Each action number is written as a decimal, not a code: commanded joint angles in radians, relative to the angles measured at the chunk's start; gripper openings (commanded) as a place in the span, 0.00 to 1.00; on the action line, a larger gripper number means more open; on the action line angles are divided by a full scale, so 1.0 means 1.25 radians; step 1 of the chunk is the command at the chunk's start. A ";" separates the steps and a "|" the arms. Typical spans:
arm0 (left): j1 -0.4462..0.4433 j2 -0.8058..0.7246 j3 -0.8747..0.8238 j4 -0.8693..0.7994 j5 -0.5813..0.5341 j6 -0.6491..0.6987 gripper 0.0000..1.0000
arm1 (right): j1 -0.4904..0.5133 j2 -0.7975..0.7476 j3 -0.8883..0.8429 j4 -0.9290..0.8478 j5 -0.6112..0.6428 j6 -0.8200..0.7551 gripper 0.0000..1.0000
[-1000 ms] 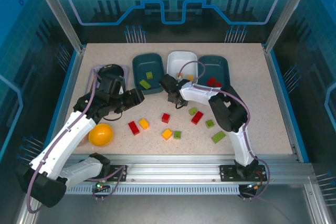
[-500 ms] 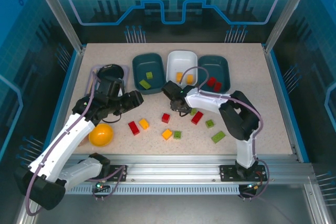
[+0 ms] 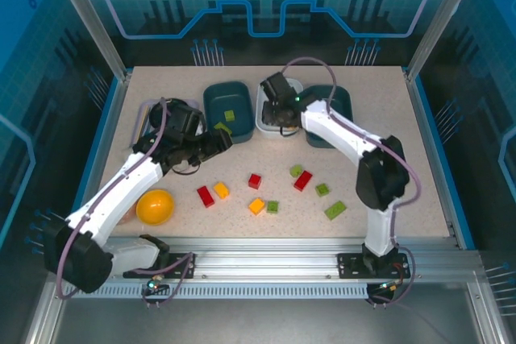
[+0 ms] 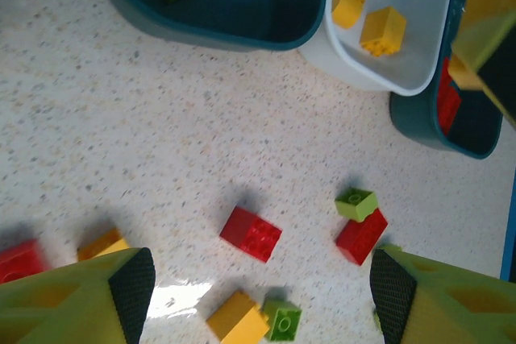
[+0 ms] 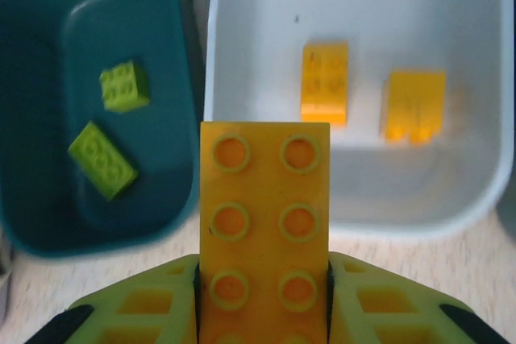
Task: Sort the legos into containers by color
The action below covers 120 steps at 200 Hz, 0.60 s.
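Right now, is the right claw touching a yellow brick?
Touching. In the right wrist view, the right gripper clamps a yellow brick from both sides, no gap.

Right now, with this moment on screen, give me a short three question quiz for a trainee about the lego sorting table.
1. True or false: the right gripper is shut on a long orange-yellow plastic brick.
2. What lies in the left-hand dark teal plastic tray? A: blue bricks. B: light green bricks. C: nothing.
3. Fill the gap: the white rounded plastic tray has ___ loose orange-yellow bricks lying in it.
Key: 1 true; 2 B; 3 two.
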 commanded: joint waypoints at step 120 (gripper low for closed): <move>-0.003 0.136 0.093 0.082 0.032 -0.003 0.74 | -0.160 0.524 0.584 -0.125 -0.123 -0.146 0.36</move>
